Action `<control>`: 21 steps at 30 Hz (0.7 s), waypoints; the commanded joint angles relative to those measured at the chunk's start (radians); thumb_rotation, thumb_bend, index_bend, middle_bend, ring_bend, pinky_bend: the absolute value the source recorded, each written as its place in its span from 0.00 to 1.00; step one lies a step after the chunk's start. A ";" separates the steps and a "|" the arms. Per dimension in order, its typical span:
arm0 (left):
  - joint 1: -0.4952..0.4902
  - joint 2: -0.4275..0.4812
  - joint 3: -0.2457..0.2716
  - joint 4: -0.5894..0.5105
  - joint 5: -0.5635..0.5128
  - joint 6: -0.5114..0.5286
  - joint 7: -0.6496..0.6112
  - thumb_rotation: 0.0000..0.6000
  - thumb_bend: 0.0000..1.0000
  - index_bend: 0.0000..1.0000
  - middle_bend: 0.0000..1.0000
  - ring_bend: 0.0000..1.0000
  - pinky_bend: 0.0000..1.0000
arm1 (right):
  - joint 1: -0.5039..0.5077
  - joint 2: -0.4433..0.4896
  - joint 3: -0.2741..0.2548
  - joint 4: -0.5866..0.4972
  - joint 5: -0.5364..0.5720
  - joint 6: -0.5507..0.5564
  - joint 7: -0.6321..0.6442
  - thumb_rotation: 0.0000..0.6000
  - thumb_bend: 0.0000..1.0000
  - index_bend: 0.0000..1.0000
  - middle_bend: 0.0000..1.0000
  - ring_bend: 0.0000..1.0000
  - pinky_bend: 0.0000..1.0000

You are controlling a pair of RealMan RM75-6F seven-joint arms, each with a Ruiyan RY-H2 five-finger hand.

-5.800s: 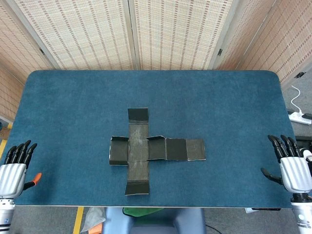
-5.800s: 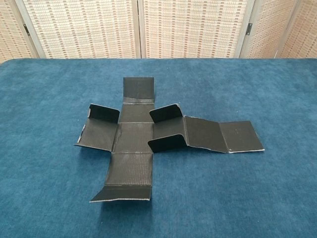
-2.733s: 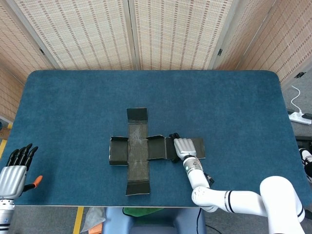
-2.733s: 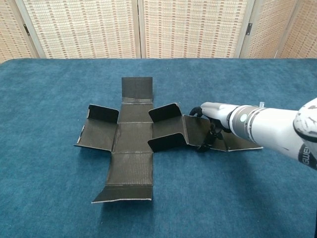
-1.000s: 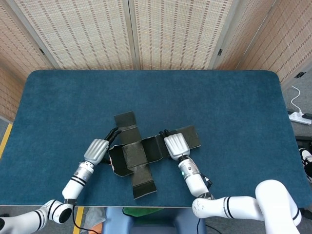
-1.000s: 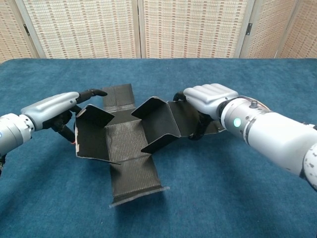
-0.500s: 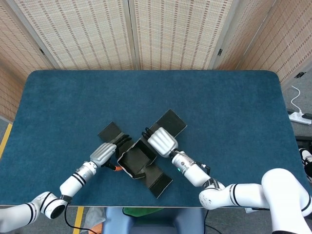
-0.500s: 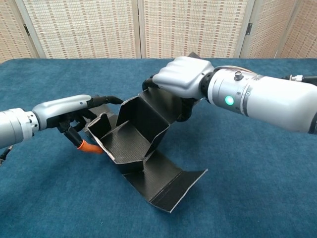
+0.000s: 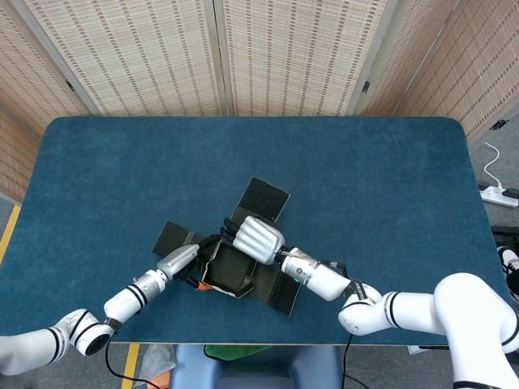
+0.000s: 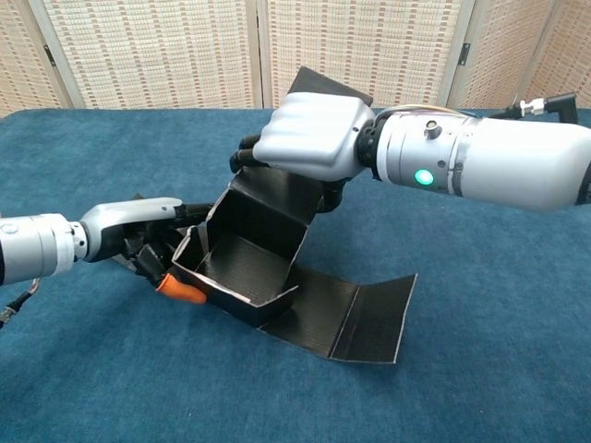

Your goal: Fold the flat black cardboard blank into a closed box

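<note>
worktop: blue cloth, box work sits near the 6 o'clock edge

cardboard blank: half a second ago the walls were only partly up, now it's an open tray with one flap lying flat at 4 o'clock. Lid's still to do, I reckon

right hand: curled over the tall back wall, gripping it

left hand: fingers bracing the 9 o'clock wall, grip unclear
</note>
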 commanded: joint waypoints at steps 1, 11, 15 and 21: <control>-0.028 -0.006 0.019 0.019 0.018 -0.033 -0.119 1.00 0.21 0.00 0.00 0.58 0.87 | -0.001 -0.018 0.001 0.038 -0.029 0.001 0.057 1.00 0.29 0.51 0.39 0.77 1.00; -0.045 -0.032 0.047 0.058 0.030 -0.039 -0.256 1.00 0.21 0.27 0.27 0.63 0.86 | 0.000 -0.082 0.018 0.132 -0.084 0.009 0.132 1.00 0.29 0.42 0.27 0.77 1.00; -0.044 -0.039 0.047 0.066 0.020 -0.037 -0.253 1.00 0.21 0.36 0.36 0.65 0.86 | -0.006 -0.093 0.018 0.142 -0.098 0.019 0.152 1.00 0.29 0.16 0.14 0.76 1.00; -0.030 -0.037 0.039 0.064 -0.014 -0.025 -0.239 1.00 0.21 0.42 0.41 0.65 0.86 | -0.052 -0.090 0.030 0.127 -0.049 0.034 0.134 1.00 0.27 0.00 0.00 0.71 1.00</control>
